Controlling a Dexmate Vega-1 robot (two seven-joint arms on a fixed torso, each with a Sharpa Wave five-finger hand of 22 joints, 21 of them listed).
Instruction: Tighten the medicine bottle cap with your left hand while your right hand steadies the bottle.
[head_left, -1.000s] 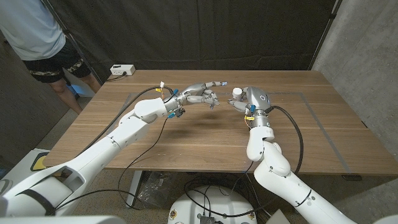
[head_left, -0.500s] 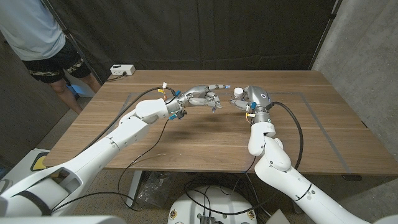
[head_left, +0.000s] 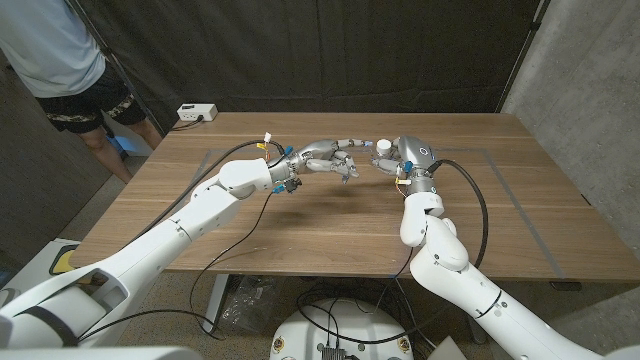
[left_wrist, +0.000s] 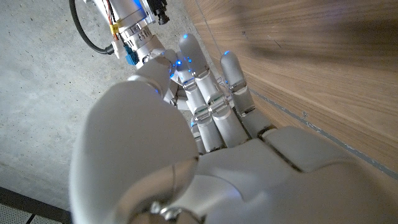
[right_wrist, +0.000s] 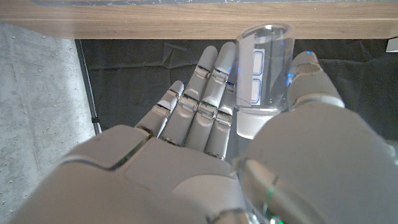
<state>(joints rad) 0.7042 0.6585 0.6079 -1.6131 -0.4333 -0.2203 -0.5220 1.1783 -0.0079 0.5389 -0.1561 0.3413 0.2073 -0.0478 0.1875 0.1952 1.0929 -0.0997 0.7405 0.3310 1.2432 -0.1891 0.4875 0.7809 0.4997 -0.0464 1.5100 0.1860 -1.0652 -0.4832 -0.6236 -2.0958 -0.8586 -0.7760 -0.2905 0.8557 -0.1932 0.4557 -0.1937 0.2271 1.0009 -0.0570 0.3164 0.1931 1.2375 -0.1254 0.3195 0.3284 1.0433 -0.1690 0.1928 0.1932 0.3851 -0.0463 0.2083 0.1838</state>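
A small clear medicine bottle (head_left: 384, 158) with a white cap (head_left: 383, 147) is held upright above the wooden table (head_left: 300, 225), right of centre. My right hand (head_left: 411, 160) holds it from the right. In the right wrist view the bottle (right_wrist: 261, 65) sits between the fingers (right_wrist: 208, 93) and the thumb (right_wrist: 311, 74). My left hand (head_left: 335, 156) hovers just left of the bottle, its fingers stretched toward the cap with the tips very close to it and nothing held. The left wrist view looks along the palm side of my left hand (left_wrist: 205, 143), which hides the bottle.
A white box (head_left: 197, 113) sits at the table's far left corner. A person (head_left: 60, 60) stands beyond that corner. A thin taped rectangle (head_left: 500, 190) marks the tabletop. Black cables trail along both arms.
My left hand has moved right, bringing its fingertips closer to the cap. The right hand and bottle have barely shifted.
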